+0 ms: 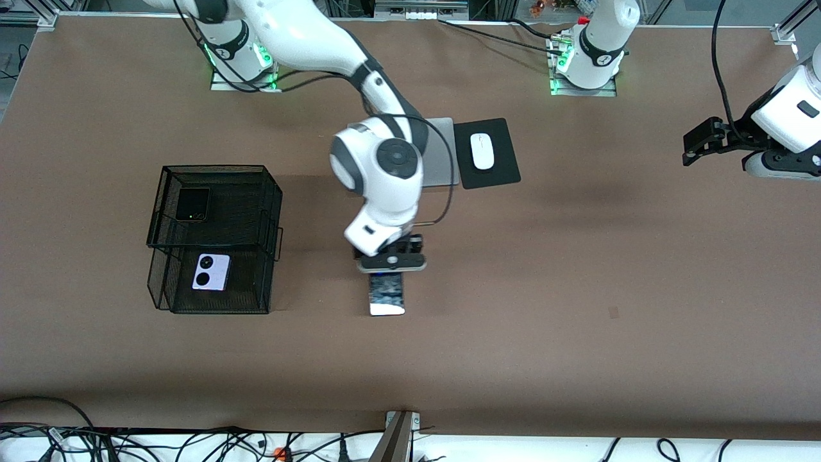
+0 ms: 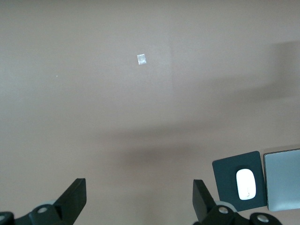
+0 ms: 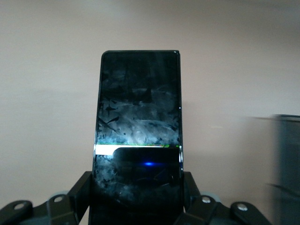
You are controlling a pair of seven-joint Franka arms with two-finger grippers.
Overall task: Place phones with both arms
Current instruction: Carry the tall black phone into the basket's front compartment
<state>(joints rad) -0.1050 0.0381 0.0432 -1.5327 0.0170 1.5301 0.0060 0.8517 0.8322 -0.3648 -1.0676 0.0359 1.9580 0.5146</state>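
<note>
Glass of the long black slab [image 3: 138, 136] looked slippery and fragile; my right gripper [image 3: 137, 190] was clamped on its long edges near one end, while my left gripper [image 2: 138, 199] waited with fingers apart.

Even, soft overhead light falls on the brown table [image 1: 577, 256], with faint blurred arm shadows across it. Green lamps glow at both arm bases. The long phone [image 3: 138, 136] shows smudges, a white glare band and a blue dot. The wire basket [image 3: 287, 168] looks smeared with blur.
</note>
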